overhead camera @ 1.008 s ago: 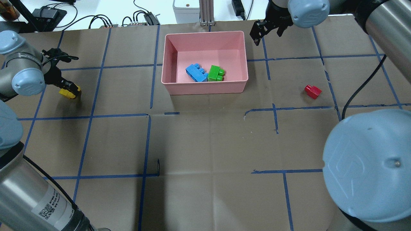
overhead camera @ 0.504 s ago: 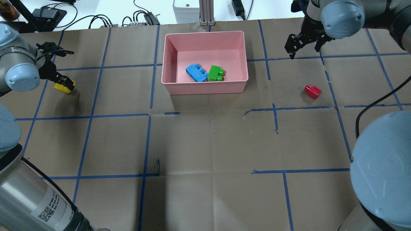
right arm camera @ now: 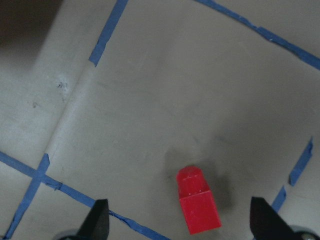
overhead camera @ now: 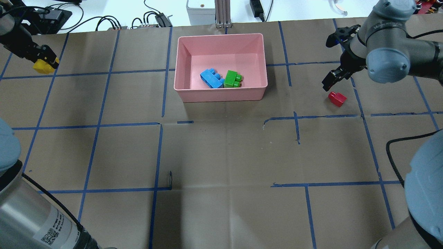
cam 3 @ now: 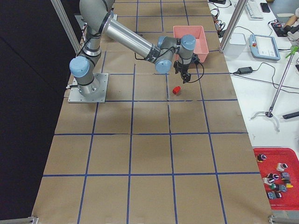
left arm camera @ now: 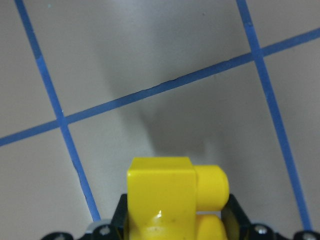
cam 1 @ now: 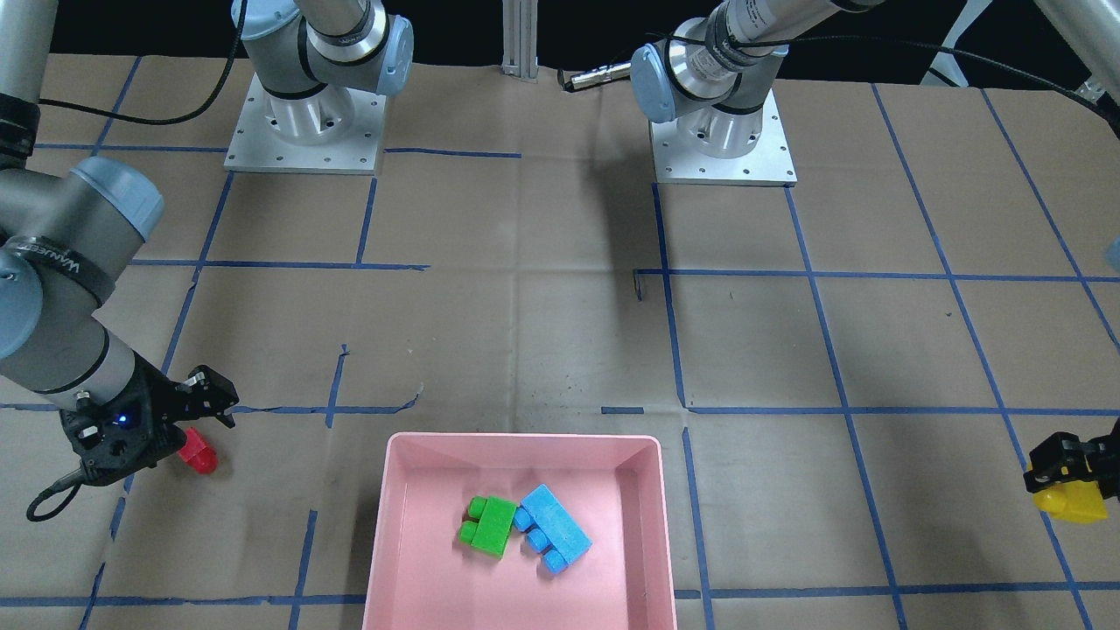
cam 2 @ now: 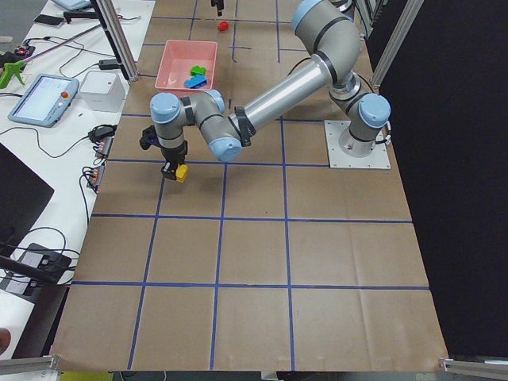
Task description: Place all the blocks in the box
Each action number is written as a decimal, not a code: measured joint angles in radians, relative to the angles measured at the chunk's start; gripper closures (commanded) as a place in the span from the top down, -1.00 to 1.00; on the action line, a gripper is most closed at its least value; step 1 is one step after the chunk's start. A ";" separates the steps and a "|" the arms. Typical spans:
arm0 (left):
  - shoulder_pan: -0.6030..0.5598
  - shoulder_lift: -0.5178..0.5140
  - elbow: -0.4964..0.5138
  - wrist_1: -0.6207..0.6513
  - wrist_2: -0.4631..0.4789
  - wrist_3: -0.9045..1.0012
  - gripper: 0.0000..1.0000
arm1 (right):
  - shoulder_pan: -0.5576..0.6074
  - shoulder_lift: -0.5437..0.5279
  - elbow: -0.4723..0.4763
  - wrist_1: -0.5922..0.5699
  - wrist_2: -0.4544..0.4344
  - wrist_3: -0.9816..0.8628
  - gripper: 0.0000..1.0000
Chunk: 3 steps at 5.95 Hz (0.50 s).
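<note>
The pink box [overhead camera: 221,95] stands at the far middle of the table and holds the light-blue block [overhead camera: 211,78] and the green block [overhead camera: 232,79]. My left gripper [overhead camera: 47,57] is shut on the yellow block [overhead camera: 43,66] and holds it above the table at the far left. The wrist view shows the yellow block [left arm camera: 172,197] between the jaws. The red block [overhead camera: 337,98] lies on the table to the right of the box. My right gripper [overhead camera: 329,81] is open and hovers just above it. In the right wrist view the red block [right arm camera: 197,207] lies between the spread fingertips [right arm camera: 100,220].
Brown paper with blue tape lines covers the table [overhead camera: 221,155]. Cables and small devices [overhead camera: 152,19] lie beyond the far edge. The arm bases [cam 1: 722,131] stand on the robot's side. The box also shows in the front view [cam 1: 525,437].
My left gripper has carried the yellow block up and toward the table's far left corner. My right gripper has swung right and come down from the far edge to just over the red block.
</note>
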 measured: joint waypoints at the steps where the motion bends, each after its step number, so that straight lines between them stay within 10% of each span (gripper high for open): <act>1: -0.044 -0.004 0.070 -0.094 -0.014 -0.131 -0.48 | -0.016 0.004 0.045 -0.059 0.011 -0.058 0.98; 3: -0.223 -0.018 0.113 -0.123 -0.068 -0.465 -0.48 | -0.042 0.032 0.073 -0.141 0.013 -0.113 0.98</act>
